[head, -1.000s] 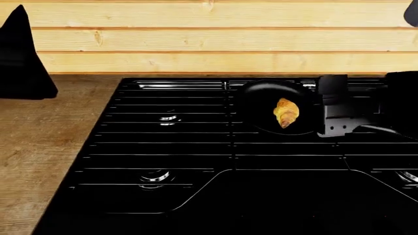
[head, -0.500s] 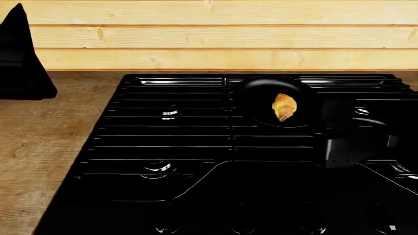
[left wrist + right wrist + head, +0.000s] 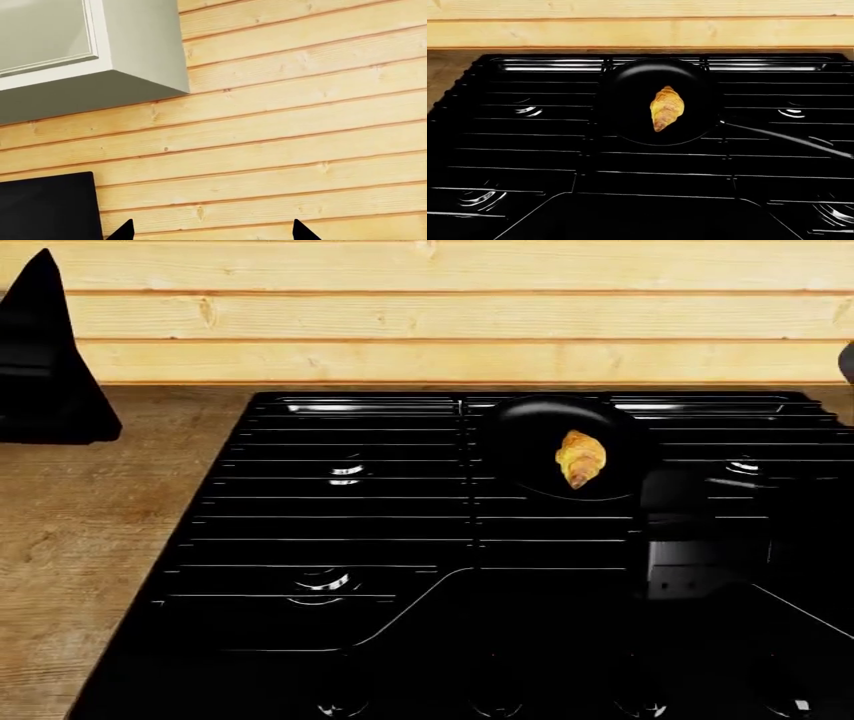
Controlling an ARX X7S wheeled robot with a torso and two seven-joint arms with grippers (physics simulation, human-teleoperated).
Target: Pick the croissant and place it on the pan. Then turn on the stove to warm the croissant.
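Observation:
The croissant point(image 3: 581, 458) point(image 3: 666, 108) lies free inside the black pan point(image 3: 534, 440) point(image 3: 627, 110), which sits on the back grates of the black stove point(image 3: 334, 530) point(image 3: 527, 150). The pan's thin handle point(image 3: 787, 137) runs off toward the right. My right gripper point(image 3: 678, 502) hovers over the stove, just in front and to the right of the pan, holding nothing; its dark fingers blend into the cooktop. The left gripper point(image 3: 212, 232) faces the wooden wall, its two tips wide apart and empty. A row of black knobs point(image 3: 494, 705) lines the stove's front edge.
Wooden countertop point(image 3: 80, 540) lies left of the stove. A plank wall point(image 3: 441, 320) runs behind it. My left arm point(image 3: 47, 360) is raised at the far left. A grey wall cabinet point(image 3: 100, 55) and a black panel point(image 3: 47, 205) appear in the left wrist view.
My right gripper has pulled back from beside the pan toward the stove's front, leaving the croissant in the pan. The head view has shifted slightly, bringing the knobs into sight.

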